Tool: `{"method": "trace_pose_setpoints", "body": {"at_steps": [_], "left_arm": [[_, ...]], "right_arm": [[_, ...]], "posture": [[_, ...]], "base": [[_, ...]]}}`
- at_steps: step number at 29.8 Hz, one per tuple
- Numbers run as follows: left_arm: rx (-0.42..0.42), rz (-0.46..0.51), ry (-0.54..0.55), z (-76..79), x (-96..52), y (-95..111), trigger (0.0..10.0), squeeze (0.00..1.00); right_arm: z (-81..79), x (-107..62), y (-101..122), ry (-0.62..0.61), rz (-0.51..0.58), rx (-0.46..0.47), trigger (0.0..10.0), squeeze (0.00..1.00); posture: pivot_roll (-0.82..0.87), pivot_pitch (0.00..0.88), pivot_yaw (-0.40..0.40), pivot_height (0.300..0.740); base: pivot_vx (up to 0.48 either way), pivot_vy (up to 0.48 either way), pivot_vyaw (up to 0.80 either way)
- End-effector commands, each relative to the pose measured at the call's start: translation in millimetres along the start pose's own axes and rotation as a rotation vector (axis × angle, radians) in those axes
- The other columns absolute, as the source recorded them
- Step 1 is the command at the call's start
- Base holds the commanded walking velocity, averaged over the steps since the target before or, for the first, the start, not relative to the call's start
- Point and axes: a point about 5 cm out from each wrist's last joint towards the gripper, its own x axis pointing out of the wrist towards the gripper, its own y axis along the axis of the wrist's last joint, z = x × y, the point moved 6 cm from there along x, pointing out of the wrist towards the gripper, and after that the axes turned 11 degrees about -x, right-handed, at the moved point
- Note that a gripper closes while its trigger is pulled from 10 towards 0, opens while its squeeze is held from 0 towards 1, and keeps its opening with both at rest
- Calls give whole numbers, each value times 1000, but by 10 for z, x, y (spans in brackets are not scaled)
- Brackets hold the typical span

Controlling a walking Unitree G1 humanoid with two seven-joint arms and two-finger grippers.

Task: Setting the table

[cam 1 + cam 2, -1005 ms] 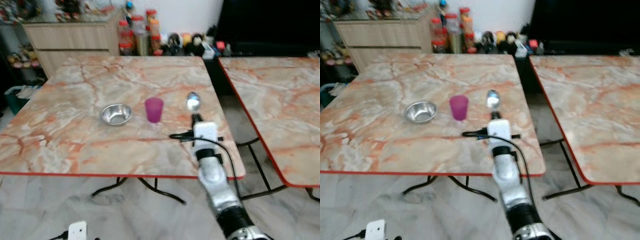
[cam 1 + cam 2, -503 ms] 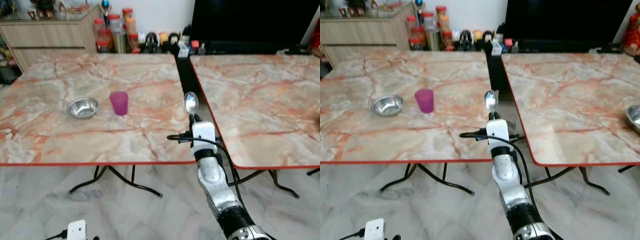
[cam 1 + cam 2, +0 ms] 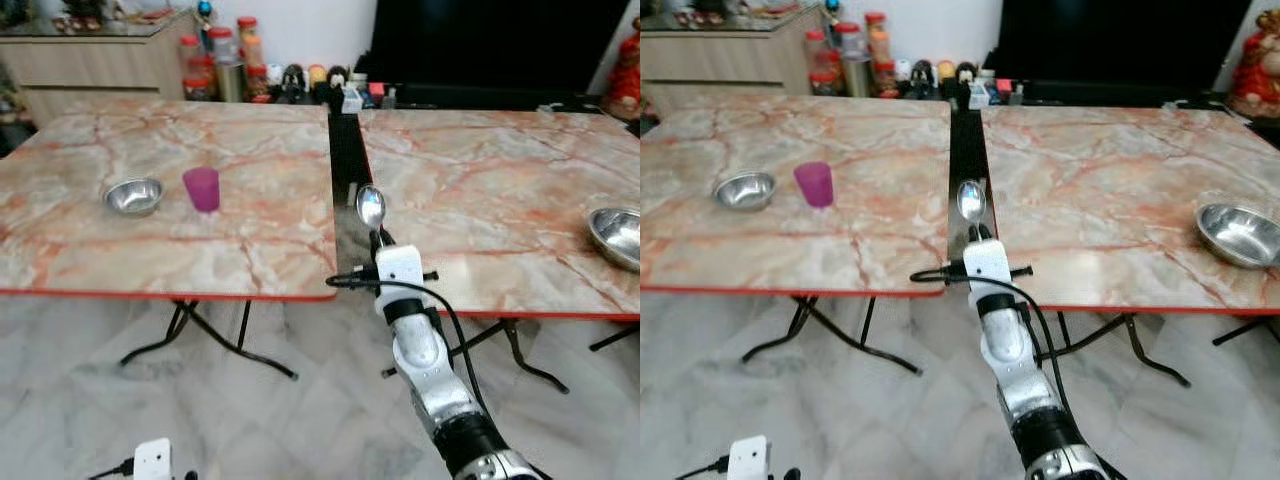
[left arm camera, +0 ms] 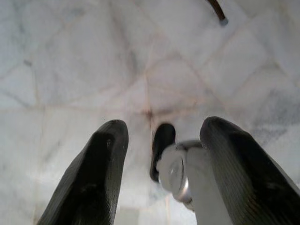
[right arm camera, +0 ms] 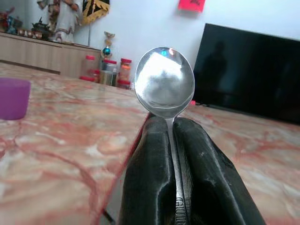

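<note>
My right gripper [image 3: 378, 238] is shut on a metal spoon [image 3: 370, 207], held upright with its bowl up, over the gap between two marble tables. The spoon [image 5: 164, 82] stands clamped between the black fingers [image 5: 147, 173] in the right wrist view. A small steel bowl [image 3: 133, 195] and a purple cup [image 3: 201, 188] sit on the left table [image 3: 150, 250]. A larger steel bowl [image 3: 615, 235] rests near the right edge of the right table [image 3: 480, 210]. My left gripper [image 4: 157, 140] hangs open over the floor.
A dark gap [image 3: 345, 160] separates the two tables. Jars and bottles [image 3: 215, 65] line the wall beside a wooden cabinet [image 3: 90, 55]. A black TV [image 3: 490, 45] stands behind the right table. Black table legs [image 3: 240, 345] stand on the marble floor.
The camera has swung right: the left table, bowl and cup slid left in view, and the right table with its steel bowl came in. The spoon stays gripped.
</note>
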Motion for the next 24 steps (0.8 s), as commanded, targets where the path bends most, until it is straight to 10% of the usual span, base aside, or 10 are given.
{"method": "trace_pose_setpoints", "body": {"at_steps": [1, 24], "left_arm": [[13, -18, -3, 4, -6, -47, 10000, 0], [12, -26, 6, -10, -10, -68, 10000, 0]], "right_arm": [[61, 15, 10, -17, 1, 14, 10000, 0], [76, -2, -50, -21, -24, -5, 10000, 0]], "posture": [[54, 0, -4, 740], [52, 0, -6, 740]], "base": [[0, -289, 0], [285, -189, 112]]}}
